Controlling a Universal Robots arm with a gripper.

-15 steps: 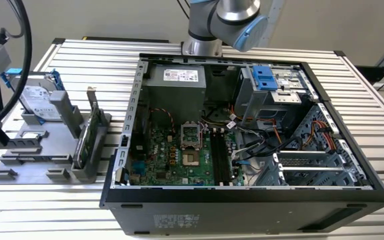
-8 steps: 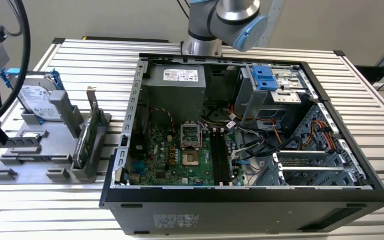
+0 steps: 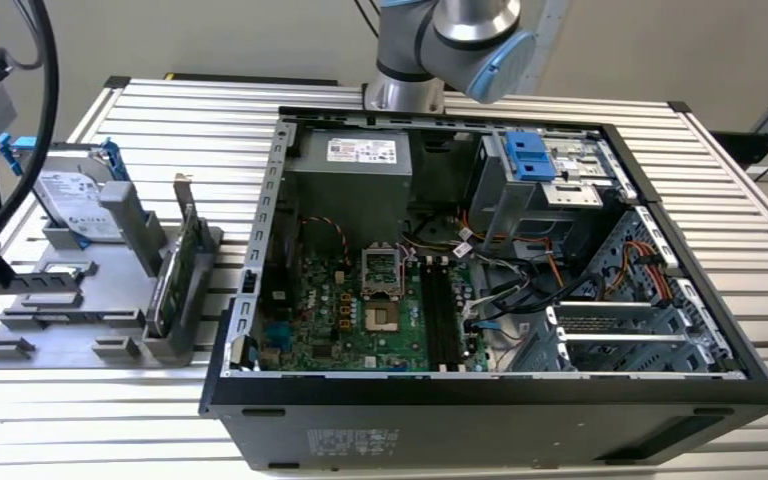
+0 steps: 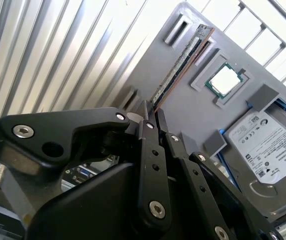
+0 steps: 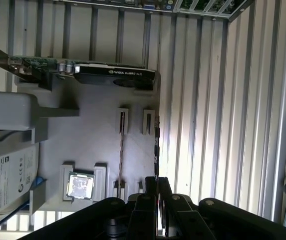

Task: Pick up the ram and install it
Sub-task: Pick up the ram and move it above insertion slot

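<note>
Tool over tray in first wrist view. Tips drawn near-together astride ram; judged clenched on it. Ram on edge, long axis straight out from between tips, along tray's outer rim, square to card. Cannot tell whether clear of holder. Tray on counter, at exterior view's left of case. Memory slots inside, lying near-far like card; judged crosswise to ram.
</note>
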